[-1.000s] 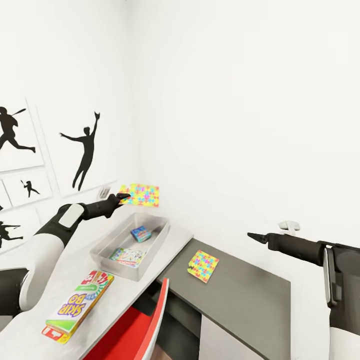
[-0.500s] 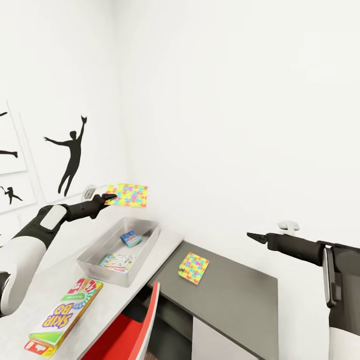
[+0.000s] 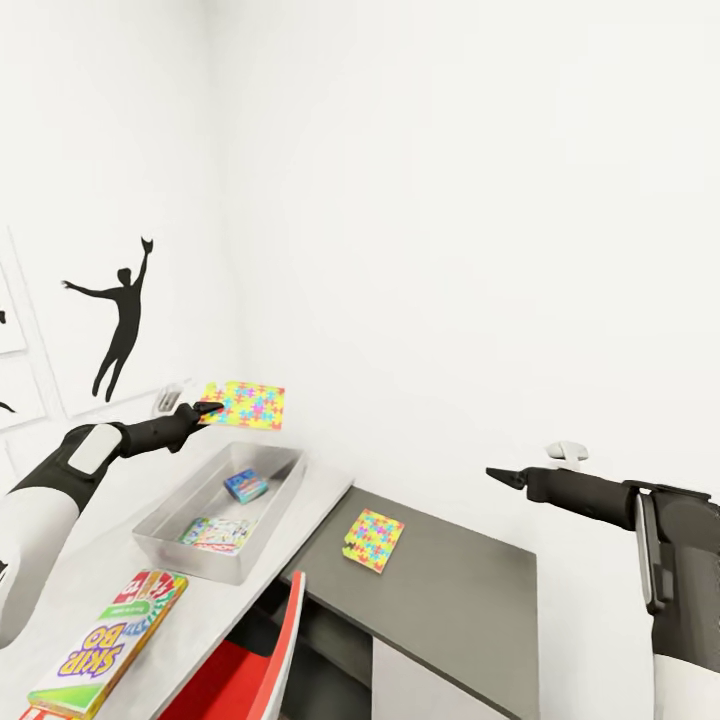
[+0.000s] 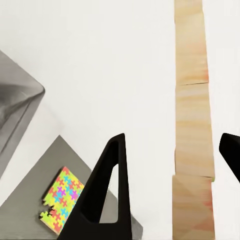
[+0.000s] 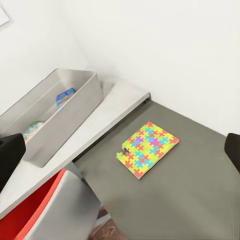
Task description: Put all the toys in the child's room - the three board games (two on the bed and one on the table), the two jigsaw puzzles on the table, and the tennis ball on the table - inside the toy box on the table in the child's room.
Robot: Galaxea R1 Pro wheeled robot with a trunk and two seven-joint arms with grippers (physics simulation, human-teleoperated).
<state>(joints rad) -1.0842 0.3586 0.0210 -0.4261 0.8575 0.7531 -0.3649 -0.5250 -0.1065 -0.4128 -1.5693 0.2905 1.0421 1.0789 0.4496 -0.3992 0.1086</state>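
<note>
Head view: the left hand (image 3: 212,408) is clamped on the edge of one jigsaw puzzle (image 3: 243,404), held in the air above the far end of the toy box (image 3: 262,508). The toy box rests on the white desk (image 3: 318,490) and contains two small game boxes. A second jigsaw puzzle (image 3: 372,540) lies flat on a lower grey surface (image 3: 470,590) beside the desk. The right hand (image 3: 503,478) hovers over that surface; its fingers are apart. A Skip-Bo box (image 3: 105,640) lies on the desk near the robot.
</note>
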